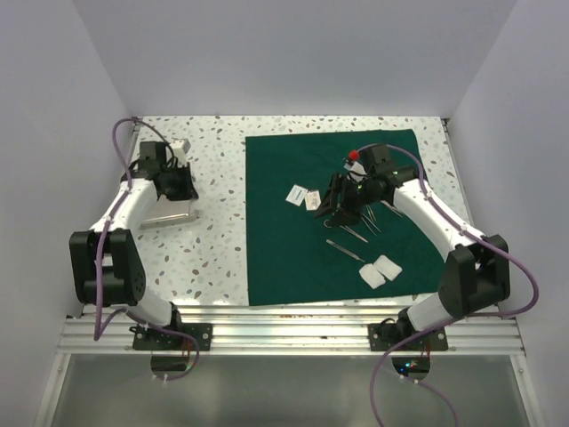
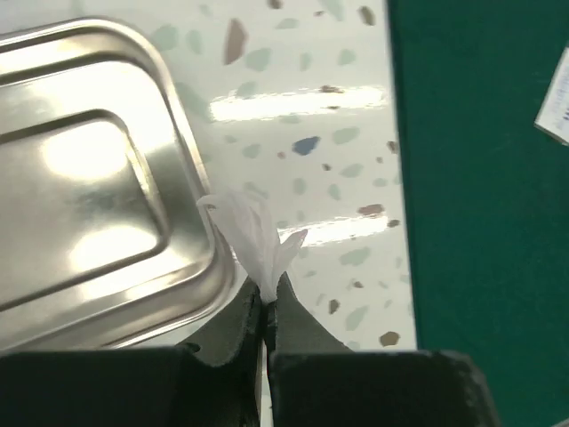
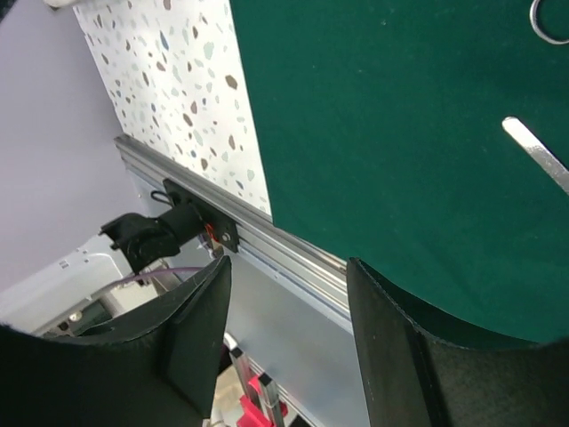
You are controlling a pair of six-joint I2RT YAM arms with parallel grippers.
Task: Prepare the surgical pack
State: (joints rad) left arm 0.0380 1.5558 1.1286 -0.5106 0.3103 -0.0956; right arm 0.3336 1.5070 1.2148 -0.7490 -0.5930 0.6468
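- Left gripper (image 2: 267, 298): jaws pressed together on the lower end of a thin, crumpled white scrap (image 2: 253, 236). The scrap stands up out of the fingertips.
- Right gripper (image 3: 289, 267): jaws well apart, nothing between them. It hangs above the dark green matte fabric drape (image 3: 400, 133).
- Silver aluminium rail (image 1: 293, 325): runs along the near edge of the table and carries both arm bases.
- Dark green matte fabric drape: spread flat on the right half of the speckled white terrazzo table top (image 1: 213, 240). Its near edge lies just beside the rail.
- Two white gauze squares (image 1: 378, 269): on the drape's near right part, touching side by side.
- Slim steel scalpel handle: on the drape just beyond the gauze, lying at a slant.
- Cluster of small steel instruments (image 1: 369, 218): on the drape, beside and partly under the right gripper.
- Two small white flat packets (image 1: 302, 196): on the drape, just left of the right gripper.
- Shallow rectangular steel tray (image 2: 89, 178): on bare table, left of the drape and well apart from it. The pinched scrap sits by its rounded corner; contact with the rim cannot be told.
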